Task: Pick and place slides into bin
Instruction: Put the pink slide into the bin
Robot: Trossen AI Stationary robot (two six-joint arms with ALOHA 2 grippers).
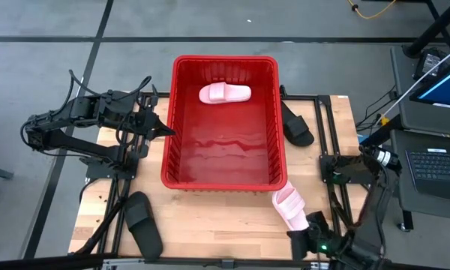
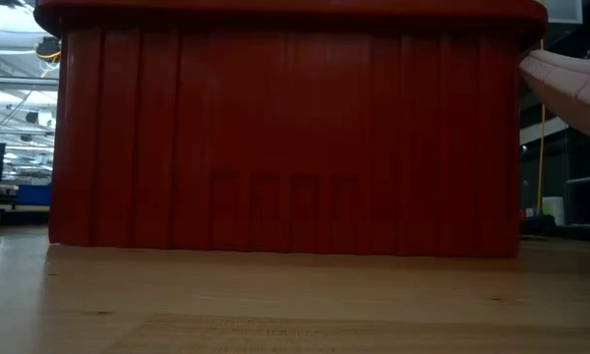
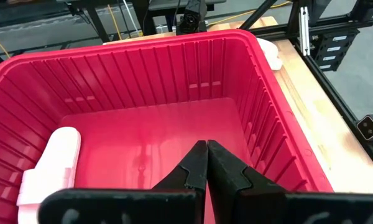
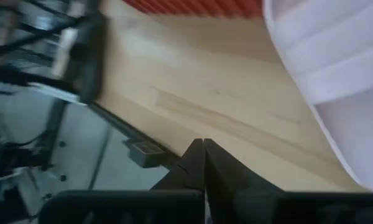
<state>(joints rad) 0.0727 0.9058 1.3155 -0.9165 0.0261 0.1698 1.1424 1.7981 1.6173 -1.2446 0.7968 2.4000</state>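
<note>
The red bin (image 1: 223,124) stands mid-table. One pink slide (image 1: 225,94) lies on the bin's floor at its far end and also shows in the left wrist view (image 3: 50,165). A second pink slide (image 1: 289,206) is by the bin's near right corner. In the low view this slide (image 2: 570,84) is raised off the table, with its tip by the bin's wall. My right gripper (image 4: 203,149) is shut just beside it. My left gripper (image 3: 206,152) is shut and empty at the bin's left rim, pointing into the bin. Two black slides lie on the table, one to the right of the bin (image 1: 296,127) and one at the near left (image 1: 142,221). My right gripper's fingers (image 4: 193,163) are shut with nothing between them, and the pink slide (image 4: 336,68) stands close along one side of them. I cannot tell whether they touch it or what holds it up. My left gripper touches nothing.
The bin's tall ribbed walls (image 2: 285,138) fill the low view. Black frame rails (image 1: 326,142) run along the table's right side. Bare wood shows at the table's near edge (image 1: 210,225). A laptop (image 1: 435,161) sits off the table to the right.
</note>
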